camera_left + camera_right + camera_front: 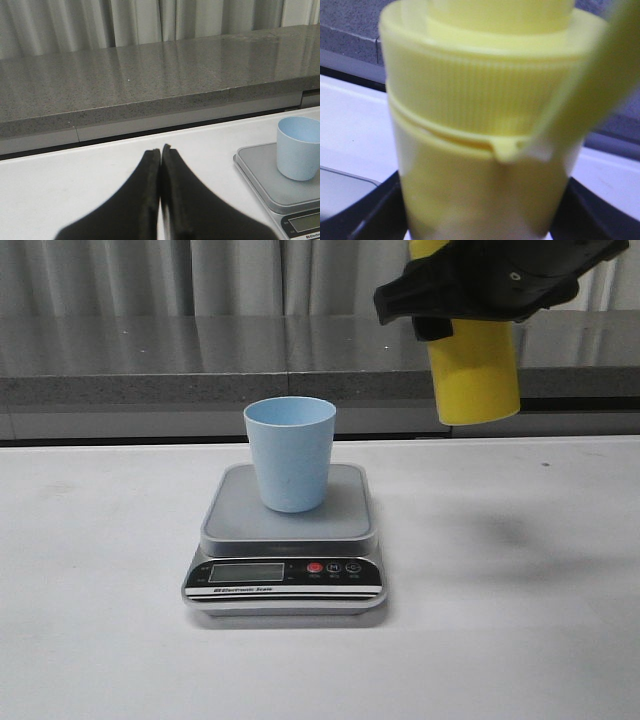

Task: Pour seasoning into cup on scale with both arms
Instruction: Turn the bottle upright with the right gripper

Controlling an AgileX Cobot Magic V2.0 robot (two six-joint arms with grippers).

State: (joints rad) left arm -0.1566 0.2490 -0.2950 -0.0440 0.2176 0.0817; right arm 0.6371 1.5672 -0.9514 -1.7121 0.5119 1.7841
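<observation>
The left gripper (160,165) appears only in the left wrist view. Its two black fingers (142,200) are pressed together with no gap between them, and they hold nothing. It hovers over the white worktop (100,640), to the left of the scale.

The silver-grey digital kitchen scale (285,550) stands near the middle of the worktop, a little closer to its front edge. Its black front strip, with the LCD display (246,572) and the red button (315,567), faces the front edge. The pale blue cup (291,453) stands upright on the platform of the scale, about in its centre, with the open mouth upward. Only the upper part of the inside of the cup is visible from the front; in the left wrist view the visible part of the inside looks plain blue.

The right gripper (480,285) is high above the worktop, to the right of the scale and toward the back edge. It is closed around the yellow seasoning bottle (473,375), and the bottle hangs in the air with its base pointing downward, well apart from the cup. In the right wrist view the ribbed cap collar (485,100) and the thin cap strap (600,95) fill the picture, and the black jaws show at both sides of the bottle body.
</observation>
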